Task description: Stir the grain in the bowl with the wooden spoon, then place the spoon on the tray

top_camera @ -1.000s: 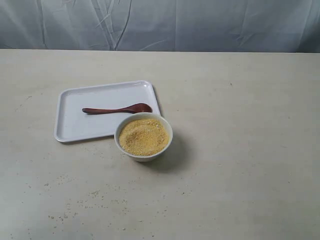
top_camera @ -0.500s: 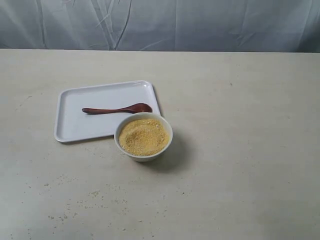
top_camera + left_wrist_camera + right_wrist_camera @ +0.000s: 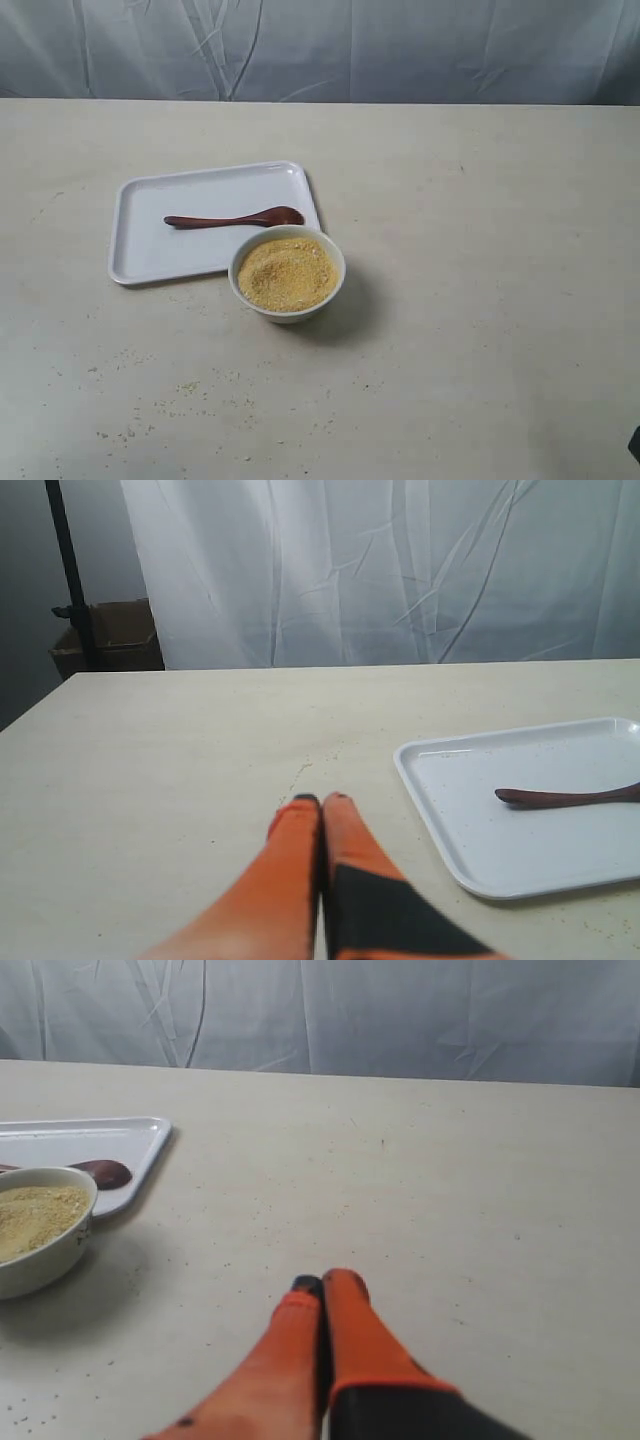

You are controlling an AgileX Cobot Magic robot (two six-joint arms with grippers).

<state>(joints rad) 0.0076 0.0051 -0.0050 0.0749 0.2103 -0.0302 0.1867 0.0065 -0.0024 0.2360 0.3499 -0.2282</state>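
The bowl stands on the pale table, filled with a low mound of the grain. The tray lies just beside the bowl, on its far left side in the exterior view, and the bowl's rim overlaps the tray's near right corner from this angle; whether the two touch cannot be told. The wooden spoon lies flat on the tray. Its oval head is close behind the bowl and its slim handle points away from the bowl along the tray's length. Loose specks dot the table in front of the bowl and to its left. The left gripper has its orange fingers pressed together on nothing. It hangs well above bare table, beyond the tray end farthest from the bowl. The right gripper is likewise clamped closed and empty, well above the table and well apart from the bowl on its other side. A creased white curtain hangs behind the table.
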